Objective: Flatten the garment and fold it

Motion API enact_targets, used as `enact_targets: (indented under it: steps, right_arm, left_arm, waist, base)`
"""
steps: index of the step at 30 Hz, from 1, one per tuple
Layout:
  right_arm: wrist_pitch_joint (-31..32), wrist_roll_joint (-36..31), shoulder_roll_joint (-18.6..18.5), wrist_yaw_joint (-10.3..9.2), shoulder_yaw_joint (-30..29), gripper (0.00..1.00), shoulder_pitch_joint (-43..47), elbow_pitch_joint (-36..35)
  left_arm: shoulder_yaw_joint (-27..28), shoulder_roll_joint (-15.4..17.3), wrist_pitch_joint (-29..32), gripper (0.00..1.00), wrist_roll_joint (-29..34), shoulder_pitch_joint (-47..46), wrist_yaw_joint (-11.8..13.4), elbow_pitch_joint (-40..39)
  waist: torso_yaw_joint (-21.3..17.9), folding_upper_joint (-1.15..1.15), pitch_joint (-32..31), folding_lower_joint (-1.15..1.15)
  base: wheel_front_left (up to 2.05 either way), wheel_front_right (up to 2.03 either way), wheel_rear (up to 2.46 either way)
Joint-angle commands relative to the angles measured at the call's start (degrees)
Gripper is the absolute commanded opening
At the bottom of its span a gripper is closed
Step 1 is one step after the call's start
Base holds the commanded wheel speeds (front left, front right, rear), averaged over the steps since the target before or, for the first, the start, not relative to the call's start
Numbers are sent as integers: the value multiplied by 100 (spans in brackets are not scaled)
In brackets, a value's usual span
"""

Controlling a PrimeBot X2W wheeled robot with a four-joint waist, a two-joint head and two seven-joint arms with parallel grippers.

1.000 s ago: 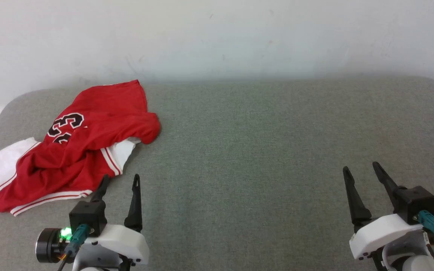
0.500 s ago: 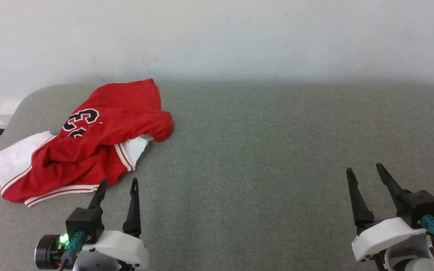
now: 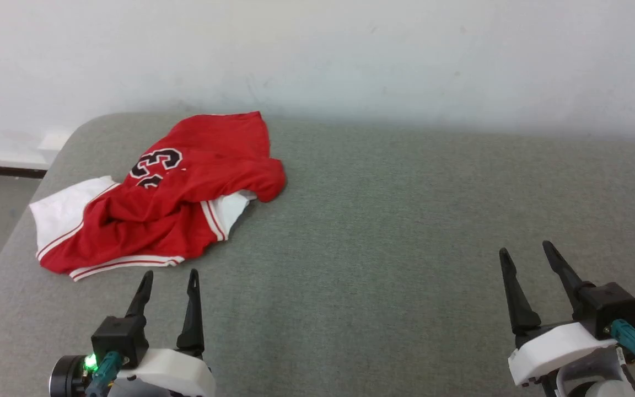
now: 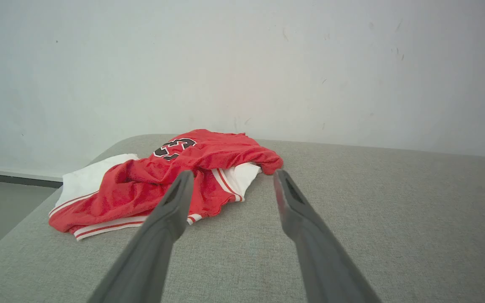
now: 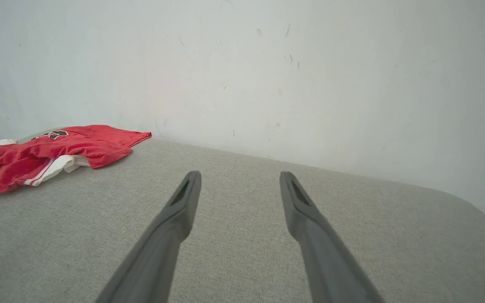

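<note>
The garment (image 3: 168, 198) lies crumpled at the far left of the grey surface, red with white sleeves, striped trim and black numbers on top. My left gripper (image 3: 169, 274) is open just in front of its near hem, apart from the cloth and holding nothing. In the left wrist view the garment (image 4: 141, 185) sits beyond my open left gripper (image 4: 230, 179). My right gripper (image 3: 522, 249) stands open far to the right over bare surface. In the right wrist view the garment (image 5: 36, 155) lies at the left edge, well away from the right gripper (image 5: 240, 176).
The grey fabric-covered surface (image 3: 383, 231) has rounded corners and ends against a white wall (image 3: 317, 55). Its left edge (image 3: 9, 242) drops to the floor beside the garment. Bare surface stretches between the two grippers.
The head camera has turned left, so the surface and garment have shifted right in the picture. The garment lies as before and both grippers stay open.
</note>
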Motion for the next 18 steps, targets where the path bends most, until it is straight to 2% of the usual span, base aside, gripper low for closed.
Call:
enact_targets:
  steps: [1, 18]
  right_arm:
    - [-69, 36, 7, -6, 16, 100, 62, 22]
    - [-260, 64, 9, -7, 171, 100, 33, 138]
  left_arm:
    - [14, -5, -74, 100, -66, 58, 46, -27]
    - [50, -7, -266, 100, -239, 204, 141, -101]
  waist:
    - [135, 0, 3, 0]
    - [859, 0, 11, 0]
  base:
    - [0, 0, 0]
    - [0, 0, 0]
